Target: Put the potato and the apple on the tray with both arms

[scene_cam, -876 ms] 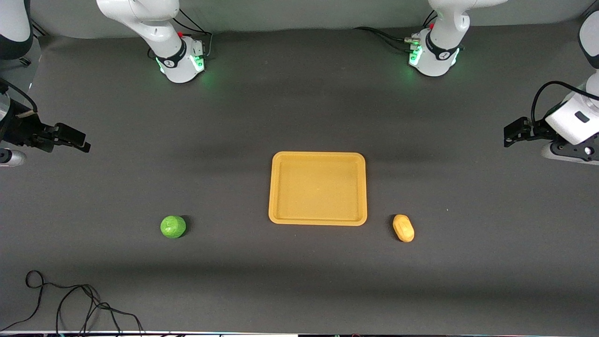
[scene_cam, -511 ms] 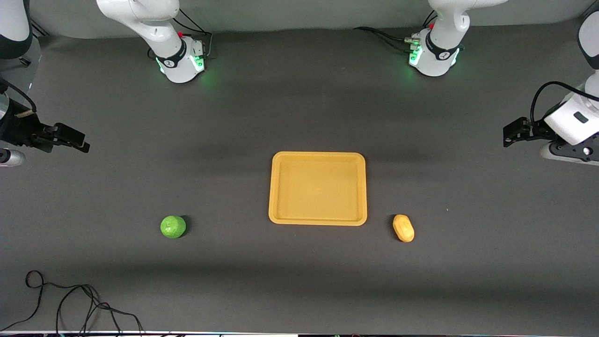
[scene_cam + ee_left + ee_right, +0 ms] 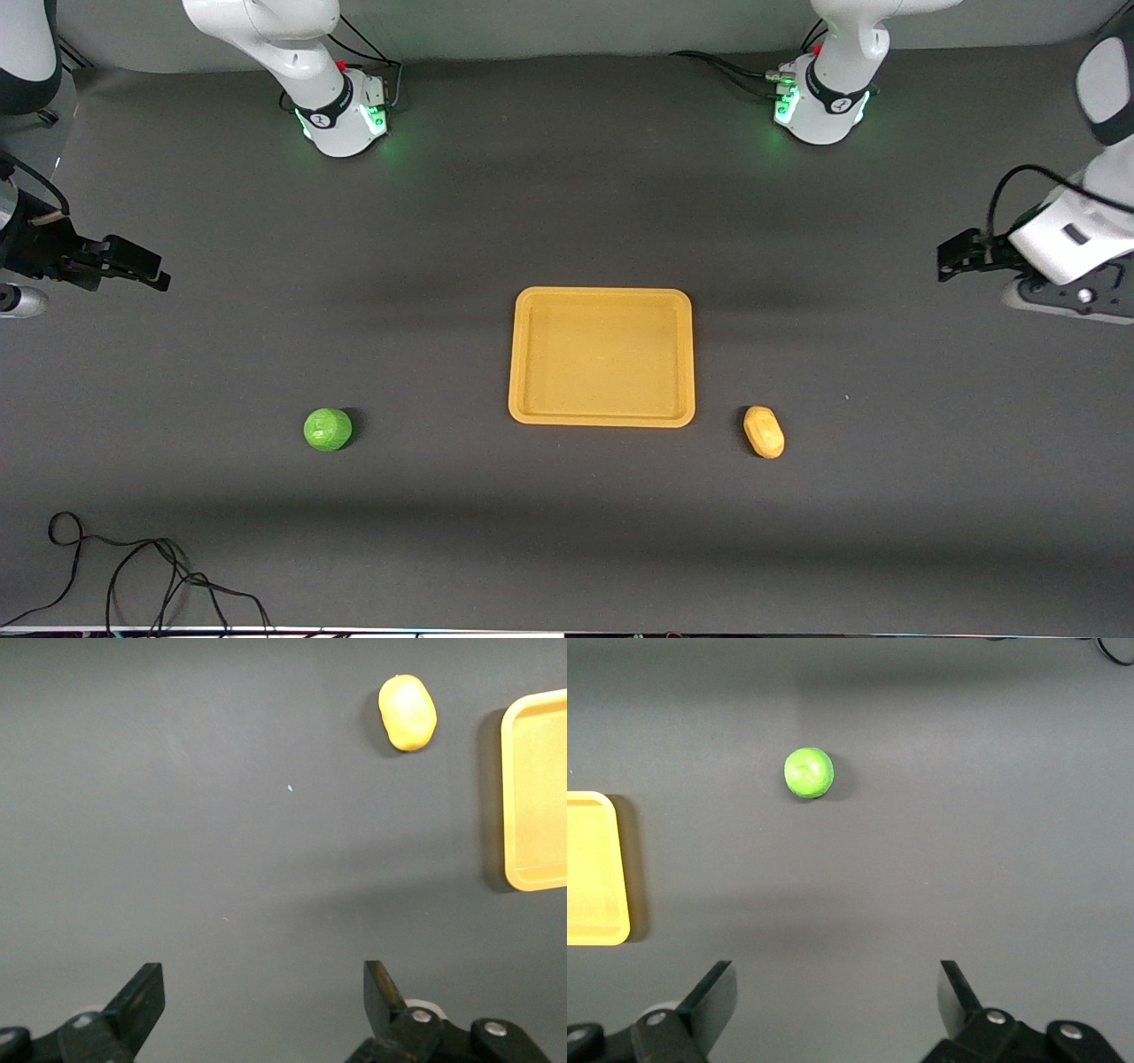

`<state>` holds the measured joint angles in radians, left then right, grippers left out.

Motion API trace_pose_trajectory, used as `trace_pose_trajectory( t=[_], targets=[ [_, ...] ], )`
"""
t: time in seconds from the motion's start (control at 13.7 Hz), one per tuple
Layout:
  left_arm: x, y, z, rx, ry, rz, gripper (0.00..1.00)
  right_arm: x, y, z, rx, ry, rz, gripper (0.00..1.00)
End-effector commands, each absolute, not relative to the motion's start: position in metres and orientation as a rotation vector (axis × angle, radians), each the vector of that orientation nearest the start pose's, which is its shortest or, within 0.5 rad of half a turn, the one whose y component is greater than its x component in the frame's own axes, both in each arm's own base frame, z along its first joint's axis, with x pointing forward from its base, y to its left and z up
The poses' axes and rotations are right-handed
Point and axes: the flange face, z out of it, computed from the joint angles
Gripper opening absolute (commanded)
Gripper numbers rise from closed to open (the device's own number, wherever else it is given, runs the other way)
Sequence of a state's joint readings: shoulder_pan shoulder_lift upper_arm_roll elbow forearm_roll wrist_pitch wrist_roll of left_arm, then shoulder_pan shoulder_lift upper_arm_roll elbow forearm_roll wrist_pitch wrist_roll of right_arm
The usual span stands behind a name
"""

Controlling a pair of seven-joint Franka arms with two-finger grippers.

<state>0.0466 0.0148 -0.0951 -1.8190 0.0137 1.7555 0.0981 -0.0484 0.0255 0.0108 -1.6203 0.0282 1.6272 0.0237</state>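
The yellow-orange tray (image 3: 532,354) lies mid-table. The yellow-orange potato (image 3: 764,431) lies on the cloth beside the tray's near corner, toward the left arm's end; it also shows in the left wrist view (image 3: 407,712), as does the tray's rim (image 3: 518,815). The green apple (image 3: 328,429) lies toward the right arm's end and shows in the right wrist view (image 3: 808,773). My left gripper (image 3: 955,257) is open and empty above the bare cloth at its end of the table. My right gripper (image 3: 142,268) is open and empty above the cloth at the other end.
A loose black cable (image 3: 133,576) lies at the near edge toward the right arm's end. The two arm bases (image 3: 345,115) (image 3: 819,111) stand at the table's back edge.
The left gripper has shifted a little toward the table's middle. The right gripper has barely moved. The potato, apple and tray lie where they were.
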Motion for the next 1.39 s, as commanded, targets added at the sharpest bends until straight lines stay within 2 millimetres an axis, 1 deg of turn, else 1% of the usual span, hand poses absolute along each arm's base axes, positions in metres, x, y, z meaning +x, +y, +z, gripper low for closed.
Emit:
trace_pose_trajectory(
  t=[0.0,0.07,0.15,0.29,0.36,0.44,0.51,0.58,0.66,0.73,0.8,0.95,1.09,1.24,1.31],
  targets=[
    [0.582,-0.062,0.457,-3.116,0.156,0.187,1.0,0.57,-0.017,0.596,-3.131,0.083,0.022,1.0],
    [0.597,-0.079,0.437,-3.138,0.16,0.126,1.0,0.57,-0.017,0.596,-3.131,0.082,0.022,1.0],
    [0.616,-0.091,0.41,-3.152,0.121,0.072,1.0,0.57,-0.017,0.596,-3.131,0.082,0.022,1.0],
    [0.657,-0.125,0.355,-3.183,-0.02,0.01,1.0,0.57,-0.017,0.596,-3.131,0.082,0.019,1.0],
    [0.673,-0.135,0.334,-3.19,-0.071,0.012,1.0,0.57,-0.017,0.596,-3.131,0.082,0.019,1.0],
    [0.688,-0.145,0.323,-3.2,-0.107,0.002,1.0,0.57,-0.017,0.596,-3.131,0.078,0.019,1.0],
    [0.7,-0.159,0.307,-3.216,-0.163,0.002,1.0,0.57,-0.018,0.595,-3.133,0.078,0.022,1.0],
    [0.707,-0.177,0.293,-3.234,-0.214,-0.007,1.0,0.57,-0.018,0.595,-3.133,0.078,0.024,1.0],
    [0.707,-0.188,0.278,-3.237,-0.223,-0.008,1.0,0.569,-0.018,0.595,-3.133,0.075,0.022,1.0],
    [0.707,-0.194,0.269,-3.241,-0.213,-0.021,1.0,0.57,-0.018,0.596,-3.135,0.051,0.017,1.0],
    [0.705,-0.195,0.261,-3.239,-0.21,-0.014,1.0,0.57,-0.017,0.595,-3.135,0.006,0.019,1.0],
    [0.704,-0.197,0.227,-3.239,-0.218,0.033,1.0,0.57,-0.017,0.595,-3.135,-0.004,0.019,1.0],
    [0.709,-0.198,0.203,-3.251,-0.23,-0.03,0.99,0.57,-0.016,0.595,-3.135,-0.007,0.019,1.0],
    [0.707,-0.201,0.2,-3.243,-0.219,-0.027,0.87,0.57,-0.015,0.594,-3.133,-0.006,0.021,1.0],
    [0.705,-0.204,0.198,-3.248,-0.224,-0.018,0.72,0.571,-0.015,0.594,-3.133,-0.004,0.021,1.0]
  ],
)
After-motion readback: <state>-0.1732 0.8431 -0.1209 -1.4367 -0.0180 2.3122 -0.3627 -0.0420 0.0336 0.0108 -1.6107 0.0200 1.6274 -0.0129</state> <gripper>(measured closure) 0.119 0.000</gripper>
